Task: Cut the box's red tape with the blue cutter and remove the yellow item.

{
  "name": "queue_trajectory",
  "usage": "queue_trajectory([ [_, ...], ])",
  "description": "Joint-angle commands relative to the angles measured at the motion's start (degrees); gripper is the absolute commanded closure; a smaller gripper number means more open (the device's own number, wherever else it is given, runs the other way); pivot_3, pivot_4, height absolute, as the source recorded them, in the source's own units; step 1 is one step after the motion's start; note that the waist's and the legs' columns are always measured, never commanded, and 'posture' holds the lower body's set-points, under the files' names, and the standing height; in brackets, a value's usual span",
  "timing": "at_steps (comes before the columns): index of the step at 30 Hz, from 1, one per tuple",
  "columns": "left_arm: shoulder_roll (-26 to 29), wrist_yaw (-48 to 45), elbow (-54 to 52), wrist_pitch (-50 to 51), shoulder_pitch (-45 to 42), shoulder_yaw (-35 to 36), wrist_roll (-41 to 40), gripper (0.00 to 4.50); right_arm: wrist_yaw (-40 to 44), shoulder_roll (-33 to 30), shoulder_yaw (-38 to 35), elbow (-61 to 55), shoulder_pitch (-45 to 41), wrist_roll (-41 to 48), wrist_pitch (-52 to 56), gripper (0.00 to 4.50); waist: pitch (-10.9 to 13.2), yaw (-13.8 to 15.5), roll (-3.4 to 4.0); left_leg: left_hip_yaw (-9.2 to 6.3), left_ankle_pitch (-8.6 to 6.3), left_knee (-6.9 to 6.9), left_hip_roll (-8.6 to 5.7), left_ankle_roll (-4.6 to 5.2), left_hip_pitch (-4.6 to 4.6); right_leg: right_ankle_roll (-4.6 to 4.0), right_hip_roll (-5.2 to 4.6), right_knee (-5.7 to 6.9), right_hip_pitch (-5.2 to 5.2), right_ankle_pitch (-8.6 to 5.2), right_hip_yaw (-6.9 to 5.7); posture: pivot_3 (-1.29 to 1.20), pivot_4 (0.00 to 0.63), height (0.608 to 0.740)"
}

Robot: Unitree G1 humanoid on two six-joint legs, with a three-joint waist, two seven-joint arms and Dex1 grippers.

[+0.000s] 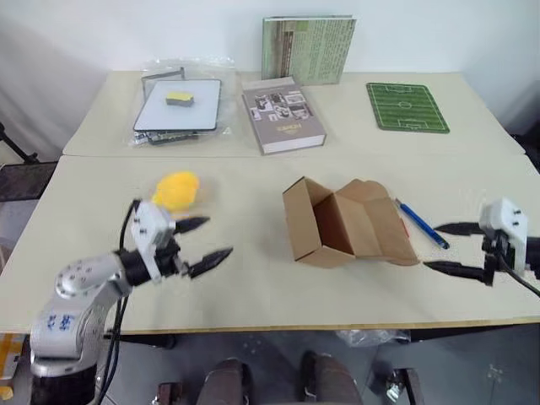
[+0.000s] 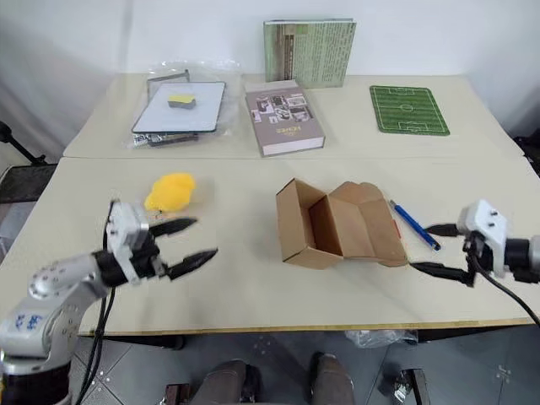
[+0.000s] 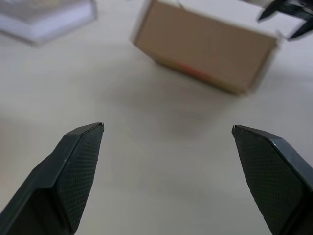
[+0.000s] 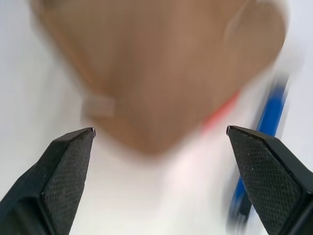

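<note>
The brown box (image 1: 337, 224) lies open in the middle of the near table, its flaps spread and its inside empty. A strip of red tape (image 3: 191, 71) shows along its lower edge in the left wrist view. Just right of the box lies the blue cutter (image 1: 421, 224). The yellow item (image 1: 176, 190) rests on the table to the left. Just in front of the yellow item, clear of it, my left gripper (image 1: 205, 244) is open and empty, pointing at the box. My right gripper (image 1: 450, 248) is open and empty near the table's right front edge, close to the cutter.
On the far table lie a grey book (image 1: 283, 115), a green football-pitch mat (image 1: 407, 107), and a plastic bag holding a white board with a small flat yellow block (image 1: 179, 99). A green book (image 1: 308, 49) stands against the wall.
</note>
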Motion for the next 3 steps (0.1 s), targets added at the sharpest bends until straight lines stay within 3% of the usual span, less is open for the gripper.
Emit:
queue_trajectory([
  [1,-0.1,-1.8,-0.8,-7.5,2.9,-0.4,-0.9,0.04,-1.3,0.7,-1.2,1.5,-0.7,-0.5,-1.3,0.0,0.0,-0.3,0.0,0.04,-0.01,0.0,0.07,0.0,0.14,-0.01,-0.02,-0.07,0.03,-0.01,0.13,0.0,0.15,0.74],
  [3,0.1,-2.0,-0.5,-8.8,4.4,-1.0,-1.1,0.04,-3.3,1.7,-2.1,0.9,-0.2,0.0,-0.1,0.0,0.0,-0.4,0.0,0.11,-0.03,0.01,0.2,-0.01,0.3,-0.04,-0.04,-0.03,0.06,-0.01,0.3,0.0,0.15,0.74],
])
